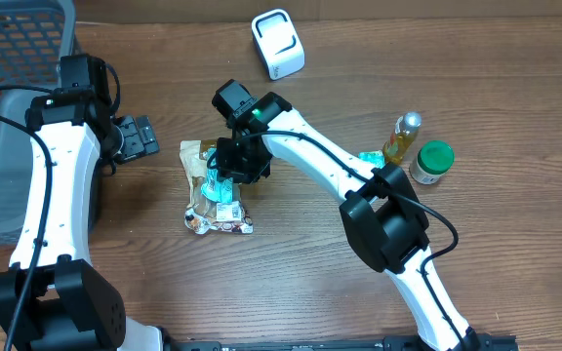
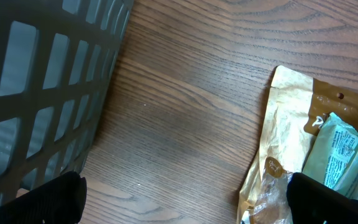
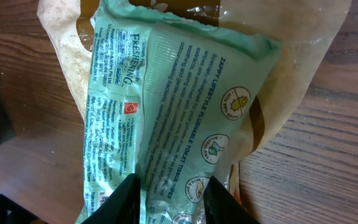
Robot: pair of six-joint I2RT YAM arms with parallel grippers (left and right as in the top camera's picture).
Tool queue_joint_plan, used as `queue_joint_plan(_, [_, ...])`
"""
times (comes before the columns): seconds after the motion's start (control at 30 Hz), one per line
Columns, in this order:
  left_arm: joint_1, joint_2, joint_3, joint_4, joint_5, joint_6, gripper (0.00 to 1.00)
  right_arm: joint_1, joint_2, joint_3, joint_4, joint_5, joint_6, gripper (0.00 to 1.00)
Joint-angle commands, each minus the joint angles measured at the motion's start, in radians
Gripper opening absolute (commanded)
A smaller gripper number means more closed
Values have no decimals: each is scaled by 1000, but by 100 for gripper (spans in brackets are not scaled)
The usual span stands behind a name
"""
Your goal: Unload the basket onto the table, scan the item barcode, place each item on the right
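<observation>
A pale green pack of tissue wipes lies on top of a tan and clear snack bag near the middle of the table. My right gripper comes down on the pack, and its two black fingers are still part open around the pack, so it is not yet shut on the pack. Seen from above, the pack sticks out just below the right gripper. A white scanner stands at the back of the table. My left gripper hovers open to the left of the snack bag, with nothing between its fingers.
A dark grey plastic basket fills the far left; its wall is close to the left gripper. A yellow bottle, a green-lidded jar and a small teal packet stand at the right.
</observation>
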Motion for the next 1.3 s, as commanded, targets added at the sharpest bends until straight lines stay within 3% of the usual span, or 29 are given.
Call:
queue_joint_plan(0.0, [2, -16, 20, 0, -13, 12, 99, 20, -5, 14, 6, 45, 10, 31])
queue_joint_plan(0.13, [2, -16, 20, 0, -13, 12, 100, 35, -5, 14, 6, 93, 9, 30])
queue_joint_plan(0.2, [2, -16, 20, 0, -13, 12, 100, 34, -5, 14, -6, 96, 2, 19])
queue_joint_plan(0.27, [2, -16, 20, 0, -13, 12, 99, 31, -5, 14, -28, 97, 2, 17])
queue_joint_plan(0.37, [2, -16, 20, 0, -13, 11, 100, 4, -5, 15, -52, 65, 2, 4])
queue_joint_plan(0.6, [2, -16, 20, 0, -13, 12, 99, -83, -35, 17, -57, -190, -169, 4])
queue_joint_plan(0.77, [2, -16, 20, 0, -13, 12, 100, -148, -54, 17, -104, -230, -290, 4])
queue_joint_plan(0.9, [2, -16, 20, 0, -13, 12, 100, -192, -54, 16, -178, -154, -376, 4])
queue_joint_plan(1.1, [2, -16, 20, 0, -13, 12, 99, -212, -54, 16, -265, 95, -380, 4])
queue_joint_plan(1.27, [2, -16, 20, 0, -13, 11, 100, -212, -54, 14, -270, 123, -380, 4])
